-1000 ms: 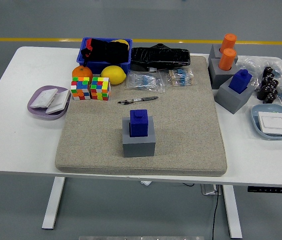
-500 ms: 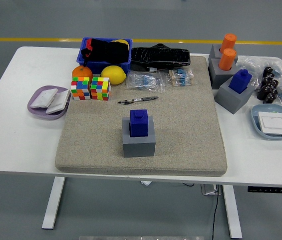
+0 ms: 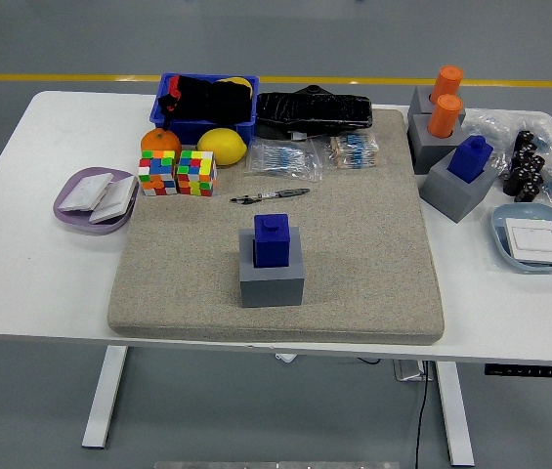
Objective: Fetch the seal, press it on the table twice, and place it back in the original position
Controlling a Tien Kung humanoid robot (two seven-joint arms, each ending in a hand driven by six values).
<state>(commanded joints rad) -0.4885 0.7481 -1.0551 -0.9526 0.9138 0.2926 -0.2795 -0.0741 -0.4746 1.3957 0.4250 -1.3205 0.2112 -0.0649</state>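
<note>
While no robot hand is showing in the head view, the blue seal is sitting upright in its grey holder at the middle of the beige mat, a pen lying just beyond it.

— Looks like a lab or test hall, not a home.
— Going by what?
— Smooth grey industrial floor with a yellow line painted across it. White height-adjustable table with a control panel under the near edge and a cable hanging down.
— And on top?
— Laid out like a test bench: beige mat, grey holder blocks with blue and orange pegs, two puzzle cubes, blue parts bin, bagged small components, trays at both sides.
</note>
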